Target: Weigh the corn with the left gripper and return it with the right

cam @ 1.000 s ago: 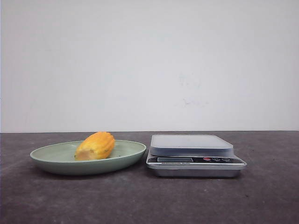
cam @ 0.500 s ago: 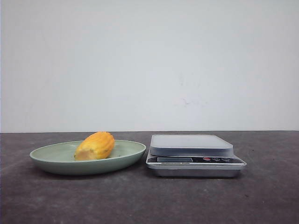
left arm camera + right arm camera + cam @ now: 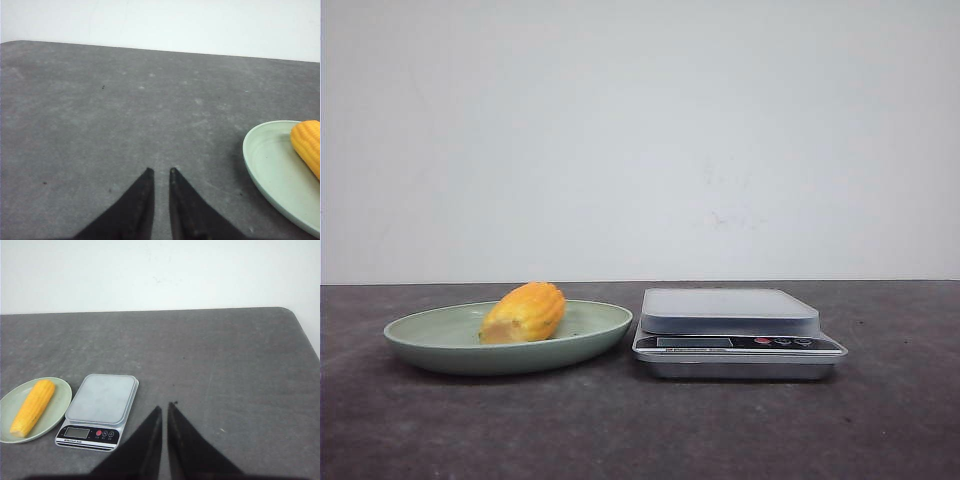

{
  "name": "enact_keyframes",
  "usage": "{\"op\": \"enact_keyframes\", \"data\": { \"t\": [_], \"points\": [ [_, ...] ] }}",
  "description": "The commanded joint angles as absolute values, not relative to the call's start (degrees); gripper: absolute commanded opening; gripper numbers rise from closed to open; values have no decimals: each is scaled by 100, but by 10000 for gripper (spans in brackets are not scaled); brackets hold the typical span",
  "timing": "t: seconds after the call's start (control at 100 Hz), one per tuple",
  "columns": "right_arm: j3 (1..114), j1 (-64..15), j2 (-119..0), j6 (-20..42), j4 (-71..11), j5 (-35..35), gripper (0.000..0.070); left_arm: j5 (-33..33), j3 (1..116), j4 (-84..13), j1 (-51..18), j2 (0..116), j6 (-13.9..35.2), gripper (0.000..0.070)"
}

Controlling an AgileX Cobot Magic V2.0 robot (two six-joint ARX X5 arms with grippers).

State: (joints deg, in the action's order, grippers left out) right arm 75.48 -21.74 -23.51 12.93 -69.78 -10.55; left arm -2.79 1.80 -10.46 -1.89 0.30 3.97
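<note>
On dark grey speckled table: shallow pale-green round plate, silver digital kitchen scale just beside it — short hop between them, likely deliberate. Scale platform bare; nothing weighed yet. Yellow-orange bumpy corn cob lies on its side in plate, untouched. Left gripper near plate edge, jaws nearly together, holding nothing. Right gripper high above table, off to right of scale — jaws likewise almost closed, empty.

I see a bare test setup, more lab than kitchen: a dark grey bench against a plain white wall, with only a green plate and a small digital scale laid out side by side on it.
</note>
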Motion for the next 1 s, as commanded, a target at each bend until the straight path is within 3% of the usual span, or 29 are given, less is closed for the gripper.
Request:
{"op": "enact_keyframes", "data": {
  "t": [0.0, 0.35, 0.49, 0.62, 0.8, 0.99],
  "points": [
    [7618, -2193, -2370, 1345, -6906, -1059, 10, -272, 78, -1070, -178, 19, 329, 12],
    [7599, -2176, -2370, 1129, -6879, -1177, 10, -272, 78, -1070, -178, 19, 329, 12],
    [7282, -1706, -2237, 904, -6469, -1179, 10, -272, 78, -1070, -178, 19, 329, 12],
    [6296, -967, -1802, 727, -5496, -1066, 10, -272, 78, -1070, -178, 19, 329, 12],
    [4372, -23, -1024, 180, -3566, -200, 10, -272, 78, -1070, -178, 19, 329, 12],
    [2425, 401, -449, 60, -1922, 344, 10, -272, 78, -1070, -178, 19, 329, 12]
  ]
}}
